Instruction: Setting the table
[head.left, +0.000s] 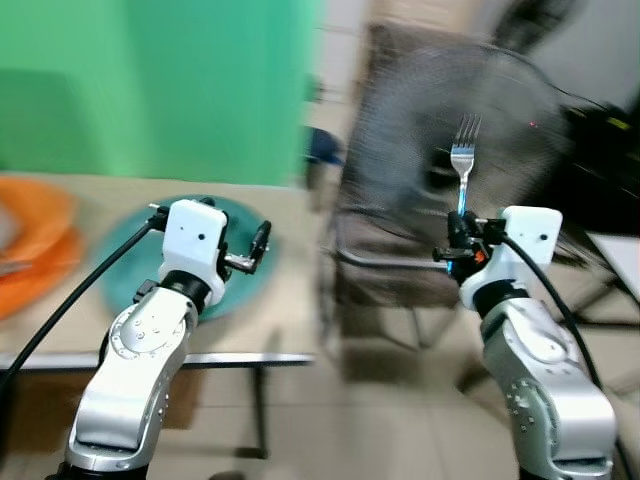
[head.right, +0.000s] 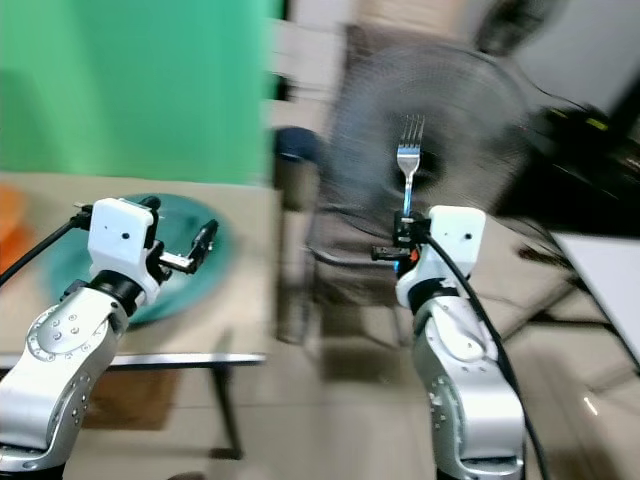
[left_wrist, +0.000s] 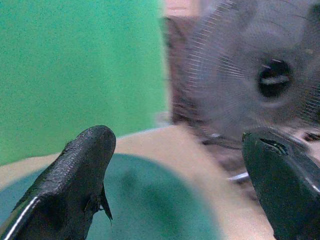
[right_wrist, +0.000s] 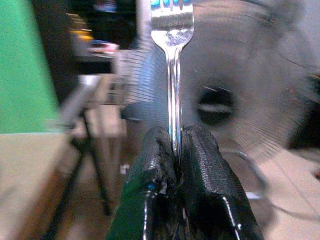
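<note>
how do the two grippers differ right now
The right gripper is shut on a fork held upright, tines up; the left gripper is open and holds nothing. The left one hovers over the teal plate on the table; the right one is off the table's side, before a fan.

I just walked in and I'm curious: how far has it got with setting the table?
Done, it seems: a teal plate already lies on the table, with orange dishes at the far left. In hand: the right pincer is shut on a fork, held upright out over the floor near a fan. The left pincer hangs open above the plate. Left: laying the fork beside the plate.
</note>
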